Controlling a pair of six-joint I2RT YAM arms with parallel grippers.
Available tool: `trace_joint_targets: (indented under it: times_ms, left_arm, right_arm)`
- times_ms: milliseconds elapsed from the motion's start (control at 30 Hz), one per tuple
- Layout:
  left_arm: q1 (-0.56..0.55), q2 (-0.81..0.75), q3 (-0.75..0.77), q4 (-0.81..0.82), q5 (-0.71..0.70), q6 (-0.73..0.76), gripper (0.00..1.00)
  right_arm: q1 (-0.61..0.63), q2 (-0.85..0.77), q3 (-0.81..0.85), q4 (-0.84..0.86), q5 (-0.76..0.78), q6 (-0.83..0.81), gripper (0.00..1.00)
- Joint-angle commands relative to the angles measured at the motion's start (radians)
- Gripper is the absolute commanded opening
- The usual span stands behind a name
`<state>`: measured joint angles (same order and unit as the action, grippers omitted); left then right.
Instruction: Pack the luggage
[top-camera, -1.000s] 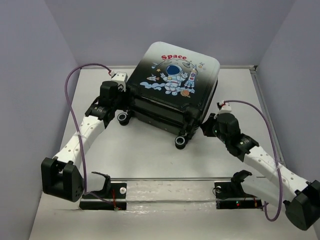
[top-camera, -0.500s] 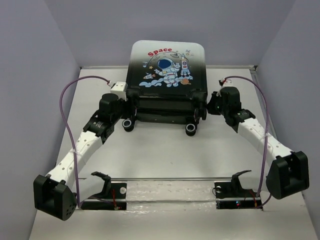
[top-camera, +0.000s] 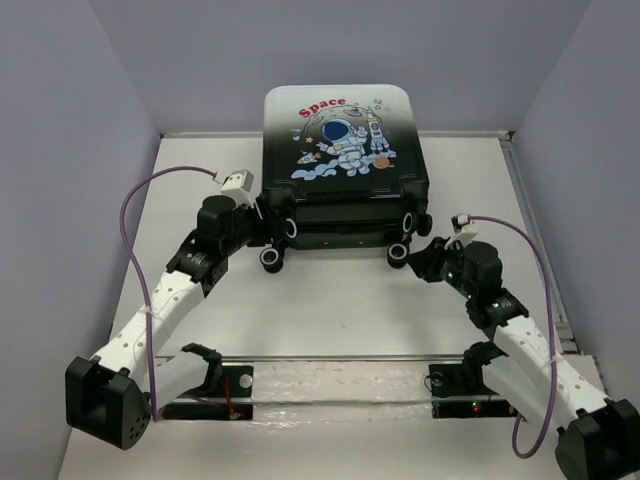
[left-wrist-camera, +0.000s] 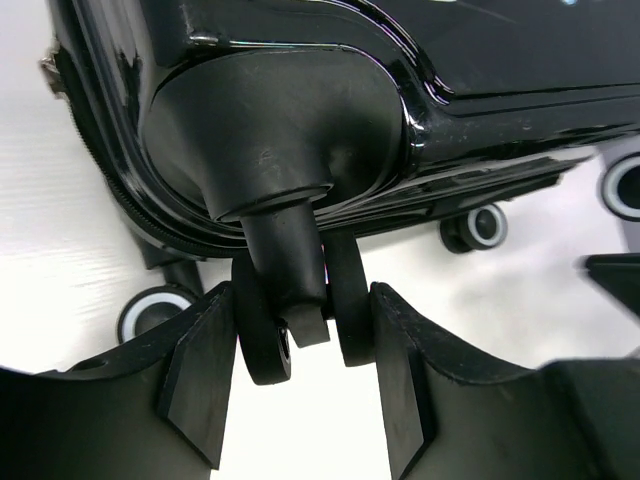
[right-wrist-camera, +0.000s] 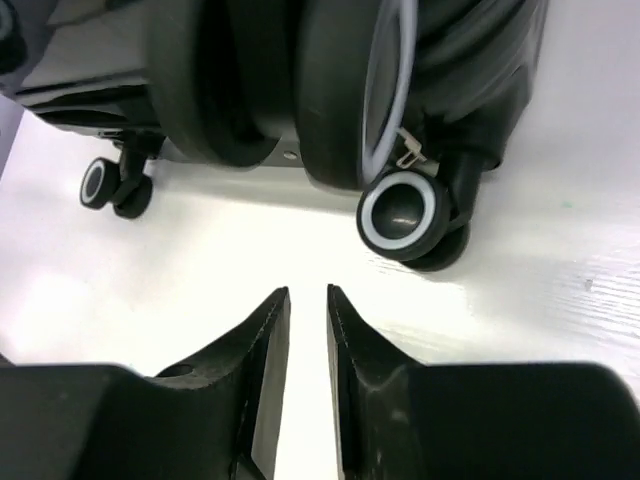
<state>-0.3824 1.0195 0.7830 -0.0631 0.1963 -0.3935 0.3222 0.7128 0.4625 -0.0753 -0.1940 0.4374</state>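
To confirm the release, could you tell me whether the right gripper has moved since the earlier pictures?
Only slightly overall: the right gripper is still close to the luggage, by the caster at its near right corner.

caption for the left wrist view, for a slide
Left gripper clamped on a twin caster at a black corner of the luggage.
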Motion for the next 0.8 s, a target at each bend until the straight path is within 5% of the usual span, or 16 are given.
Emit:
trace_joint_targets:
  times_ms: [0,133,200,333,767]
  left_arm:
    - [-0.056,-0.035,-0.03,0.163,0.29,-0.114,0.06]
    - [-0.056,-0.053,-0.016,0.177,0.27,-0.137,0.06]
    - [-0.056,-0.055,-0.013,0.172,0.27,-0.142,0.06]
    - [-0.055,-0.062,-0.03,0.172,0.261,-0.143,0.06]
    - [-0.052,-0.11,-0.059,0.155,0.212,-0.157,0.06]
  right_arm:
    - [0.003,0.007,-0.183,0.409,-0.091,0.087,0.25]
    - [0.003,0.121,-0.226,0.65,0.01,0.061,0.5]
    - [0.003,0.186,-0.205,0.699,0.053,0.024,0.54]
    - [0.003,0.266,-0.211,0.804,0.177,-0.025,0.56]
    - [-0.02,0.626,-0.243,1.279,0.252,-0.111,0.57]
